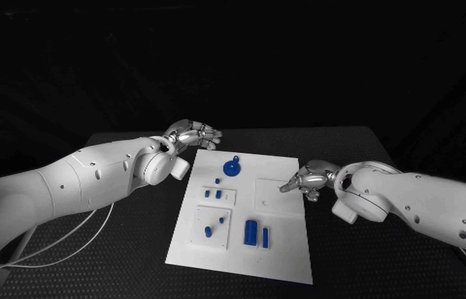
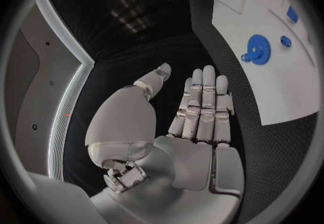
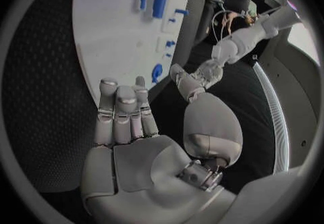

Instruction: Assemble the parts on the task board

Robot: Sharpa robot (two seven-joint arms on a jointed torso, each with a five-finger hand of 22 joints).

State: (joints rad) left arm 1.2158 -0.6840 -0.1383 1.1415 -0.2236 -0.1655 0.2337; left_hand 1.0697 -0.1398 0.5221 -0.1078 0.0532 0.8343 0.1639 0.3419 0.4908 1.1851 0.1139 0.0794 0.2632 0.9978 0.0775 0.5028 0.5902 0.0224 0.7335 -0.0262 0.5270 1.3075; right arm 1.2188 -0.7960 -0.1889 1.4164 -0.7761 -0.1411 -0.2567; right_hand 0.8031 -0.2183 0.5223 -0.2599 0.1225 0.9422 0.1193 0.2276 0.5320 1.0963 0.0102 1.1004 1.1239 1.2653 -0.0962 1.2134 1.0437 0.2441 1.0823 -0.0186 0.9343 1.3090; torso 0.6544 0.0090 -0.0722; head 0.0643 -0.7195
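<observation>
On the black surface [image 1: 126,245], woven and mesh-like in texture: one flat white rectangular task board [image 1: 281,242], smooth and matte, lying roughly midway between both arms. On the board, small blue parts: one round toothed gear [image 1: 232,168] with a short tab near the far edge; one tiny blue dot [image 1: 217,180] just below it; two short pieces [image 1: 213,193] inside a small raised square; two more little pieces [image 1: 213,226] inside a larger raised square nearer the robot; one stubby cylinder [image 1: 250,231] and one slim bar [image 1: 265,237] side by side. One further raised square [image 1: 270,192], plain white. Left hand [image 1: 194,135] silver, segmented, off the board's far left corner; fingers [image 2: 202,102] straight, side by side, thumb spread away, clasping nothing. Right hand [image 1: 305,182] at the board's right edge; fingers [image 3: 121,108] likewise extended and empty, thumb held apart. Arms glossy white, rounded shells.
</observation>
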